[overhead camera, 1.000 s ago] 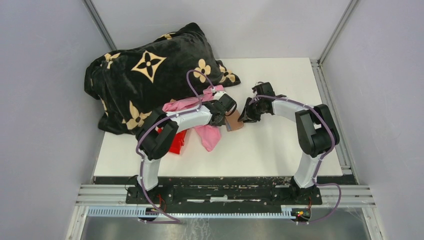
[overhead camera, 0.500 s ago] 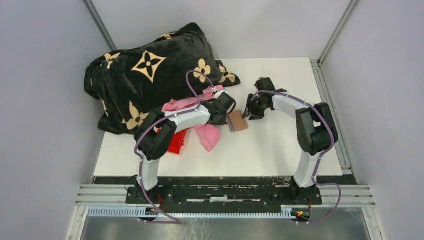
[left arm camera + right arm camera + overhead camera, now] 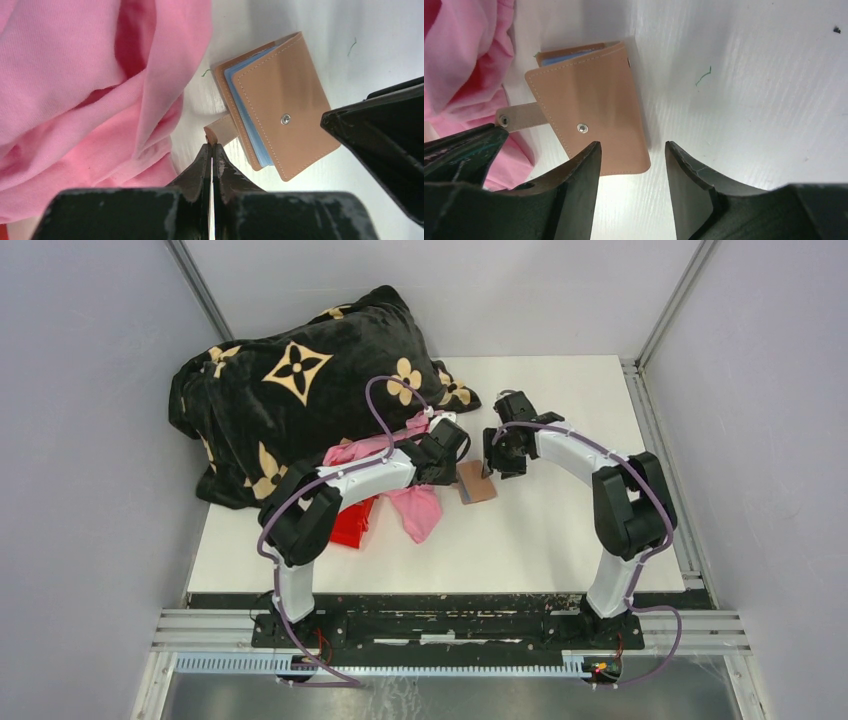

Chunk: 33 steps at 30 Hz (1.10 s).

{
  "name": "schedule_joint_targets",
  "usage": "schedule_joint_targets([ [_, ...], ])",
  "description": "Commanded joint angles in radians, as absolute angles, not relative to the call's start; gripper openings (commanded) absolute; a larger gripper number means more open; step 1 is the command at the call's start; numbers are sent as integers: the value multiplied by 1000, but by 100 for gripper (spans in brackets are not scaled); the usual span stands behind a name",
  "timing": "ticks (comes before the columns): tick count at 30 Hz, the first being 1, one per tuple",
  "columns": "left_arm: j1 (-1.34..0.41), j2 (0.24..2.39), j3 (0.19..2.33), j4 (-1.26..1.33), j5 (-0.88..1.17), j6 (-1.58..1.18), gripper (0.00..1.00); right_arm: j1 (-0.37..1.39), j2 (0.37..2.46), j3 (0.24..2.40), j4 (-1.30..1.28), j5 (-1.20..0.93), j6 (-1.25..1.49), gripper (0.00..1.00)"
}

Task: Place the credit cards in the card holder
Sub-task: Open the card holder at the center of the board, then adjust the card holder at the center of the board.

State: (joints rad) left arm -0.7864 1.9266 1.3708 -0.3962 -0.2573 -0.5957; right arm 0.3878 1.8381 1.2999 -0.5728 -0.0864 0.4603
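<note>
Plain pale grey walls [image 3: 90, 440] are closing in on the white worktop [image 3: 560, 540] from three sides, slim metal posts [image 3: 199, 285] are climbing the two far corners, a slotted aluminium rail [image 3: 200, 628] is running along the near edge, and soft, even light is falling throughout.

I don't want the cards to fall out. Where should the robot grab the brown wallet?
Probably the long edge of the card holder opposite its loose snap tab, pinching both covers together so it stays shut. Come from the bare table side, where the open right hand is; the pink cloth crowds the tab side. It lies flat, so a finger must slip under.
</note>
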Motion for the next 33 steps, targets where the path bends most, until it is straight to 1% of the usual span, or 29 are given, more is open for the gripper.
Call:
schedule_joint_targets([
  [1, -788, 1863, 1373, -362, -219, -553, 3, 423, 1770, 1336, -627, -16, 436, 56],
  [4, -788, 1844, 1346, -367, -213, -560, 3, 431, 1728, 1288, -636, 26, 466, 56],
  [9, -793, 1812, 1290, -361, -191, -572, 3, 433, 1664, 1204, -630, 47, 518, 44],
  [14, -820, 1808, 1265, -358, -169, -575, 3, 446, 1628, 1139, -623, 61, 546, 26],
  [15, -826, 1810, 1264, -359, -166, -574, 3, 448, 1627, 1130, -621, 56, 550, 21],
  [16, -833, 1811, 1263, -359, -162, -573, 3, 449, 1627, 1122, -618, 46, 554, 14],
  [18, -847, 1814, 1260, -361, -158, -572, 3, 456, 1628, 1104, -603, 32, 565, 7],
  [20, -860, 1814, 1257, -362, -154, -571, 3, 461, 1638, 1093, -592, 23, 575, 5],
  [27, -904, 1821, 1259, -373, -135, -575, 3, 466, 1703, 1087, -547, 17, 584, 4],
  [33, -943, 1840, 1283, -376, -89, -577, 3, 461, 1787, 1151, -546, 46, 577, 4],
])
